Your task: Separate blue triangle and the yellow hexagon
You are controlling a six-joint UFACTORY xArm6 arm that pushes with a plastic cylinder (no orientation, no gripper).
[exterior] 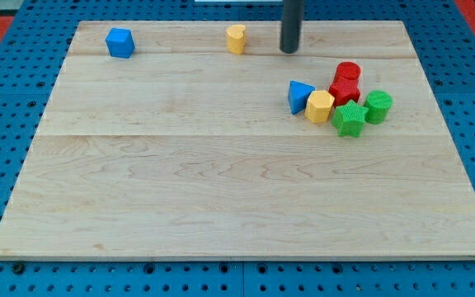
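triangle (299, 96) touching hexagon (319, 106) at its left | cylinders (345, 81) above-right of hexagon | star (350, 120) right-below it | tip (290, 49) above triangle, apart | cube (119, 42) top-left of worktop (221, 206)

I see bright, even, diffuse overhead illumination across the wooden board (221, 181), with no hard glare. Shadows are short and soft, sitting close under each block. Focus is adequate: wood grain and block edges resolve, though slightly soft. The rod is cropped at the view's top. Edges show perspective taper.
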